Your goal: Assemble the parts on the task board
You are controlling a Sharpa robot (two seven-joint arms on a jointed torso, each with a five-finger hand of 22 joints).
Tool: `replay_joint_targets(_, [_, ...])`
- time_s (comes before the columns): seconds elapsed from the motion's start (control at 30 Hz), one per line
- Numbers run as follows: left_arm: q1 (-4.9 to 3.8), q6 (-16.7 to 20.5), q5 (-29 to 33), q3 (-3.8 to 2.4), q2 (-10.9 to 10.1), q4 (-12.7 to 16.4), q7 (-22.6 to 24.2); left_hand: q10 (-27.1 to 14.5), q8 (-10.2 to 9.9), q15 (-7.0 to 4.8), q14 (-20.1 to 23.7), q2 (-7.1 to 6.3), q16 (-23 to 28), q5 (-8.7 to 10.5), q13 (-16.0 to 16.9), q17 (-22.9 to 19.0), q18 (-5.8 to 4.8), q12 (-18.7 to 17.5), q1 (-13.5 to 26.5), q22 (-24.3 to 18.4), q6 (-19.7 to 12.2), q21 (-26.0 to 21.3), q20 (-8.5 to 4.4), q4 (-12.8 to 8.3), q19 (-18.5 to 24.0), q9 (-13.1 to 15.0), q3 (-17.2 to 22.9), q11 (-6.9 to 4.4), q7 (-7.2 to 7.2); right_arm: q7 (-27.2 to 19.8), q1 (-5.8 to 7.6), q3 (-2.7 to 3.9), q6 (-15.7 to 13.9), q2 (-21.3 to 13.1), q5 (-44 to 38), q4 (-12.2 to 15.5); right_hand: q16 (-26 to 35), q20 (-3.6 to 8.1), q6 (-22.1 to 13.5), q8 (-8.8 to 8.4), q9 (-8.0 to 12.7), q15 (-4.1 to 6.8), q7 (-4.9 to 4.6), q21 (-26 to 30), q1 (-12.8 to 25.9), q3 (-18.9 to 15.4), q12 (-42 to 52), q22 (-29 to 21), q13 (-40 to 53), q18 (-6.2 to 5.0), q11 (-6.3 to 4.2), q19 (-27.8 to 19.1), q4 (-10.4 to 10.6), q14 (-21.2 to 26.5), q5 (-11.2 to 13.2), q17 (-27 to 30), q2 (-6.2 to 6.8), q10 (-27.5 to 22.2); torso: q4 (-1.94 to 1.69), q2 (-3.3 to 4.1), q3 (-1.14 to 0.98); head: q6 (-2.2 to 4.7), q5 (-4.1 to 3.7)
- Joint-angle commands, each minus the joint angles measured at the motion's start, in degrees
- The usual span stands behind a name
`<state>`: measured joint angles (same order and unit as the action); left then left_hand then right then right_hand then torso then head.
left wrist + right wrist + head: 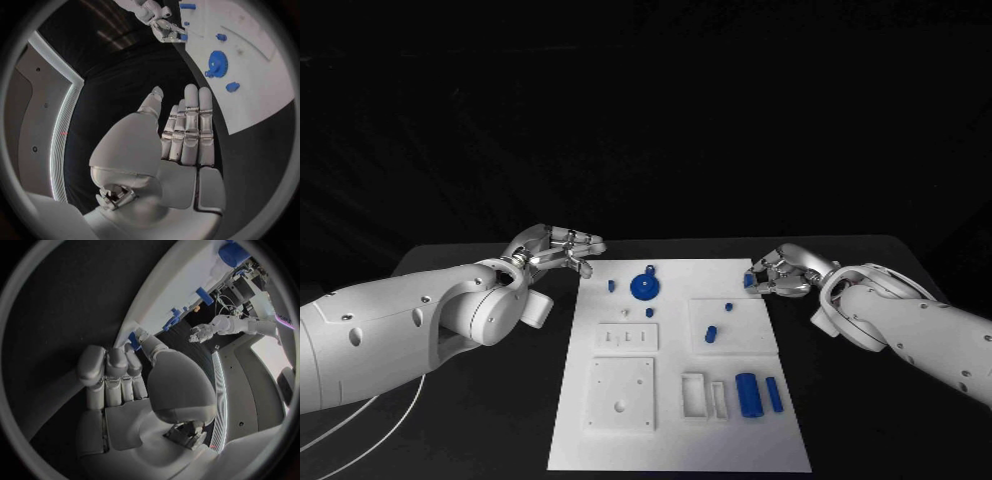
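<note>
Overhead, the flat white plastic task board (678,370) lay mid-tabletop (877,400), small blue plastic parts (759,393) scattered across it, a blue toothed gear (646,287) near its far end. The left hand (557,250) hovered beside the far-left corner; the right hand (780,272) sat at the right edge, touching a blue piece (749,280).

From the left wrist, the left hand (187,130) was flat, fingers straight, empty.

From the right wrist, the right hand's (119,380) curled fingers met the blue piece (134,340); whether it was gripped could not be told. Lifting cleanly probably needed a firm pinch first. Dark surroundings ringed the matte black tabletop.
</note>
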<state>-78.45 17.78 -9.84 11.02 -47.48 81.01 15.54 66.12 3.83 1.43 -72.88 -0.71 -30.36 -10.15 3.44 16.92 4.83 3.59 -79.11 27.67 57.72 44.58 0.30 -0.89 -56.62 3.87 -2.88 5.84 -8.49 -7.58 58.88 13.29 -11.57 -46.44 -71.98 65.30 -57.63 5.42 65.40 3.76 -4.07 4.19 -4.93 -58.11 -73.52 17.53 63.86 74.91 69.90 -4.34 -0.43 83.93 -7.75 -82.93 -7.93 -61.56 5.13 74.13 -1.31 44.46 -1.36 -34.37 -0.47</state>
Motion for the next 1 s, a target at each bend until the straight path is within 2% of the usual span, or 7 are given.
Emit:
replay_joint_targets(0.03, [-0.01,-0.9,-0.2,-0.04,0.2,0.1,0.4,-0.3,-0.2,-0.05,0.3,0.08,-0.3,0.22,0.0,0.1,0.65,-0.2,0.2,0.1,-0.3,0.1,0.07,-0.1,0.2,0.0,-0.3,-0.01,0.23,-0.7,-0.09,0.02,-0.3,0.1,-0.3,0.1,0.0,0.39,1.9,-0.04,-0.3,0.56,0.7,-0.3,-0.2,1.1,0.3,7.5,0.2,0.22,-0.63,2.9,-0.3,-0.1,1.6,-0.1,-0.97,0.1,-0.01,0.0,-0.01,-0.02,-0.03])
replay_joint_targets(0.1, [-0.01,-0.9,-0.2,-0.04,0.2,0.1,0.3,-0.3,-0.2,-0.05,0.3,0.08,-0.3,0.22,0.0,0.1,0.65,-0.2,0.2,0.1,-0.3,0.1,0.07,-0.1,0.2,0.0,-0.3,-0.01,0.23,-0.8,-0.1,0.02,-0.9,0.1,-0.4,0.1,0.1,0.63,3.6,-0.03,-0.8,0.78,1.15,-0.2,-0.3,2.0,0.3,7.4,0.2,0.35,-0.85,2.9,-0.6,-0.1,3.0,-0.1,-1.59,0.2,-0.02,0.0,-0.03,-0.04,-0.11])
replay_joint_targets(0.23, [-0.01,-1.0,-0.3,-0.04,0.2,0.1,0.3,-0.2,-0.2,-0.05,0.3,0.11,-0.3,0.32,0.1,0.1,0.67,-0.1,0.2,0.1,-0.3,0.1,0.1,-0.1,0.2,0.0,-0.3,-0.05,0.26,-0.8,-0.11,0.02,-2.3,0.2,-0.7,0.1,0.3,0.9,5.4,-0.13,-1.4,1.04,1.52,-0.1,-0.6,2.6,0.1,7.4,0.1,0.55,-0.97,2.8,-1.5,0.0,3.4,-0.1,-2.03,0.2,-0.04,0.02,-0.06,-0.1,-0.11])
replay_joint_targets(0.53, [-0.01,-1.1,-0.6,-0.04,0.2,0.2,0.1,0.0,-0.2,-0.08,0.3,0.15,-0.4,0.34,0.1,0.1,0.66,-0.1,0.2,0.1,-0.1,0.1,0.08,-0.1,0.2,0.0,-0.3,-0.09,0.3,-0.5,-0.12,0.02,-4.7,0.4,-0.6,0.7,0.4,1.16,5.9,-0.09,-2.1,1.19,1.69,-0.2,0.3,2.4,-0.1,7.4,0.1,0.73,-1.11,2.8,-2.4,-0.1,1.7,-0.2,-2.1,0.4,0.02,-0.02,-0.06,-0.05,-0.13])
replay_joint_targets(0.73, [-0.03,-1.5,-1.2,-0.05,0.2,0.3,-0.9,1.0,-0.2,-0.23,0.2,0.38,-0.6,0.33,0.0,0.2,0.59,-0.1,0.3,0.2,0.5,0.3,-0.05,0.0,0.2,0.0,-0.4,-0.37,0.53,0.9,-0.11,0.19,-5.7,0.2,-0.2,2.5,0.3,1.22,5.9,-0.12,-2.2,1.26,1.77,-0.2,0.6,1.9,-0.1,7.4,0.2,0.7,-1.19,2.9,-2.2,-0.2,-0.1,-0.4,-1.86,0.5,0.09,-0.15,-0.04,0.19,-0.18])
replay_joint_targets(0.87, [-0.14,-4.3,-1.0,-0.2,0.2,0.5,-4.3,3.4,-0.2,-0.69,-0.3,1.59,-1.6,-0.15,0.1,0.9,0.43,-0.1,1.7,0.5,1.6,0.8,-0.46,1.2,-0.2,0.1,-0.5,-1.12,1.13,2.6,0.05,0.66,-5.6,-0.1,-1.2,4.7,0.3,1.22,5.7,-0.13,-2.2,1.24,1.66,-0.2,0.3,2.1,0.0,7.4,0.3,0.65,-1.17,2.9,-2.5,-0.3,0.2,-0.4,-1.93,0.6,0.18,-0.34,0.04,0.38,-0.22])
replay_joint_targets(1.0, [-1.06,-8.5,-2.7,-0.33,0.5,0.7,-11.5,7.6,-0.2,-1.75,-2.1,2.28,-4.6,0.03,0.2,2.5,0.26,0.0,2.9,1.4,2.3,2.2,-1.37,2.7,-1.5,0.1,-0.7,-2.45,1.77,5.9,0.83,0.98,-4.9,-0.2,-3.2,7.6,0.0,1.19,5.6,-0.13,-2.1,1.23,1.64,-0.3,0.5,2.5,0.1,7.4,0.4,0.58,-1.17,3.0,-2.6,-0.3,0.3,-0.7,-1.75,0.7,0.33,-0.83,0.19,0.4,-0.13])
